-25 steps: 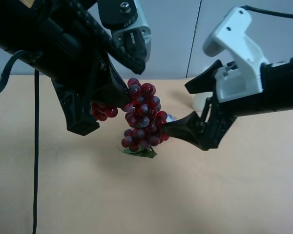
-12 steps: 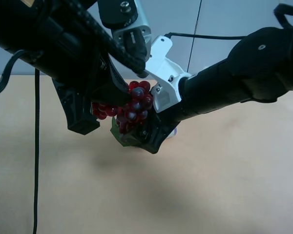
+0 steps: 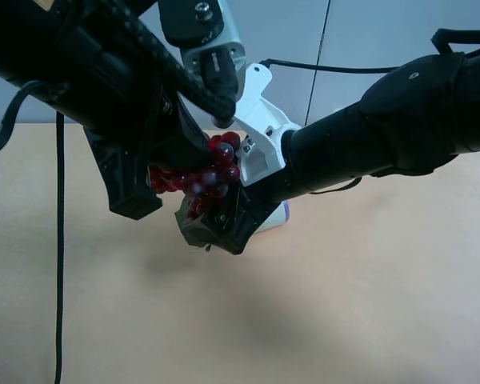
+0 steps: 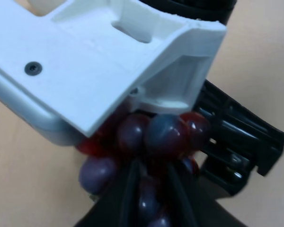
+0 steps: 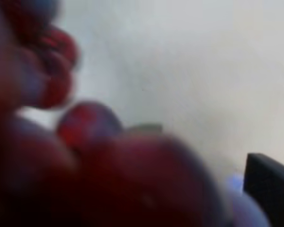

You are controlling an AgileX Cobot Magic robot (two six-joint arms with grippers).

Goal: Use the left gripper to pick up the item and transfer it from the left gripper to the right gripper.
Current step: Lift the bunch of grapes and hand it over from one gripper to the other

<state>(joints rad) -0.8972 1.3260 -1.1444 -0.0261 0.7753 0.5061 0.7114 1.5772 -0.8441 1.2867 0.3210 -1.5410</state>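
wall (image 3: 400, 36): pale grey-blue panels behind the surface (image 3: 368, 312) | seam (image 3: 325, 28): dark upright line above the surface's far edge | surface: light tan, smooth | light: soft, faint shadow (image 3: 224, 280) on the surface

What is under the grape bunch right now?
The right gripper surrounds the lower part of the grape bunch, with the table further down. Its black fingers cover the bunch's bottom end.

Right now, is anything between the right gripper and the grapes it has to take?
Nothing visible. The right gripper sits against the lower part of the grapes, which the left gripper holds from above. The right one is still open.
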